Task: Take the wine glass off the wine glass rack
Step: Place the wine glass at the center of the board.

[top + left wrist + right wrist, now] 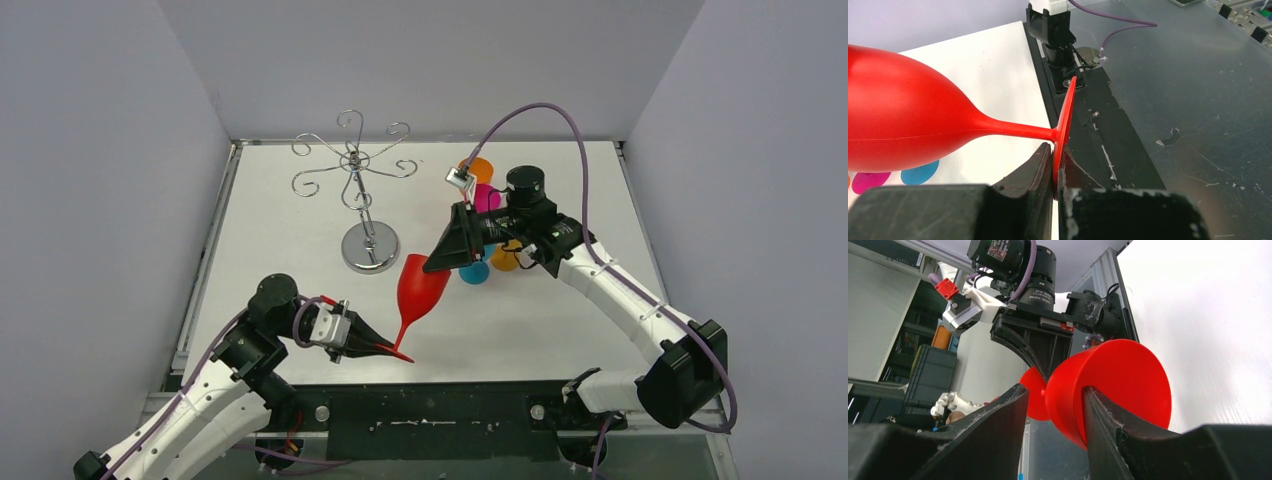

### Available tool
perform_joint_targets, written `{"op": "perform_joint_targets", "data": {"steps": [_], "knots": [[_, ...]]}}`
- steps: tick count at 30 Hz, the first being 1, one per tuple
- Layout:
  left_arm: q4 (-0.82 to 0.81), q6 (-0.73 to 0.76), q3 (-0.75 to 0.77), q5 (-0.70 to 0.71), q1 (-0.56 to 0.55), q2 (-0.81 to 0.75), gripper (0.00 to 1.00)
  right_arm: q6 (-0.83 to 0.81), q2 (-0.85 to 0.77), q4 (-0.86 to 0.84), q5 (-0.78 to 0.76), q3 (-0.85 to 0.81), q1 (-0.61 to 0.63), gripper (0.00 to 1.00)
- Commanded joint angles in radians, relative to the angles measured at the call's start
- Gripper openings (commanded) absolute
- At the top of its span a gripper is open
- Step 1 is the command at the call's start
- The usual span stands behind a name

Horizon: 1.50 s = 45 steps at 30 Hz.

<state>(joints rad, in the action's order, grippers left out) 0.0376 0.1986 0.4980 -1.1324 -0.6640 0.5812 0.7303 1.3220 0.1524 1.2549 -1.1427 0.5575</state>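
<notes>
The red wine glass (420,285) is off the rack, tilted in the air over the table's near middle. My left gripper (395,350) is shut on its round foot (1064,117), clamped edge-on between both fingers (1038,172); the bowl (898,115) points away. My right gripper (437,265) is open at the bowl's rim (1128,375): one finger (1108,415) is inside the bowl, the other (998,420) is outside with a gap. The silver wire wine glass rack (355,165) stands bare at the back left on its round base (369,247).
Several coloured pieces, orange (480,168), magenta (487,196), blue (474,272) and yellow (505,260), sit under and behind my right wrist. The black mounting bar (440,410) runs along the near edge. Grey walls close in left, right and back.
</notes>
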Motion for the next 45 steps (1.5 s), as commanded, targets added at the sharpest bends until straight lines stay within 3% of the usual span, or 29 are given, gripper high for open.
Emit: {"op": "perform_joint_targets", "data": {"steps": [1,7,15,25,28,31,38,40,45], "knots": [[0.129,0.087,0.052,0.008,0.005,0.013,0.00,0.015,0.025,-0.015,0.087,-0.037,0.009,0.40],[0.192,0.138,0.072,0.007,0.004,0.031,0.00,-0.007,0.058,0.016,0.120,-0.055,0.010,0.29],[0.202,0.149,0.065,0.026,0.004,0.028,0.00,0.022,0.067,-0.019,0.176,-0.056,0.034,0.31],[0.214,0.157,0.068,0.044,0.004,0.026,0.00,0.023,0.067,-0.020,0.199,-0.050,0.044,0.19],[0.216,0.159,0.068,0.050,0.004,0.022,0.00,0.022,0.065,-0.014,0.201,-0.048,0.055,0.10],[0.212,0.158,0.062,0.056,0.004,0.016,0.00,-0.011,0.068,0.029,0.181,-0.055,0.088,0.00],[0.160,0.113,0.034,0.054,0.004,-0.006,0.00,-0.127,0.088,0.167,0.123,-0.082,0.082,0.00],[0.156,0.101,0.032,0.052,0.005,-0.018,0.14,-0.127,0.090,0.168,0.115,-0.086,0.080,0.00],[0.158,0.080,0.030,0.045,0.005,-0.024,0.21,-0.142,0.080,0.168,0.087,-0.094,0.068,0.00]]}}
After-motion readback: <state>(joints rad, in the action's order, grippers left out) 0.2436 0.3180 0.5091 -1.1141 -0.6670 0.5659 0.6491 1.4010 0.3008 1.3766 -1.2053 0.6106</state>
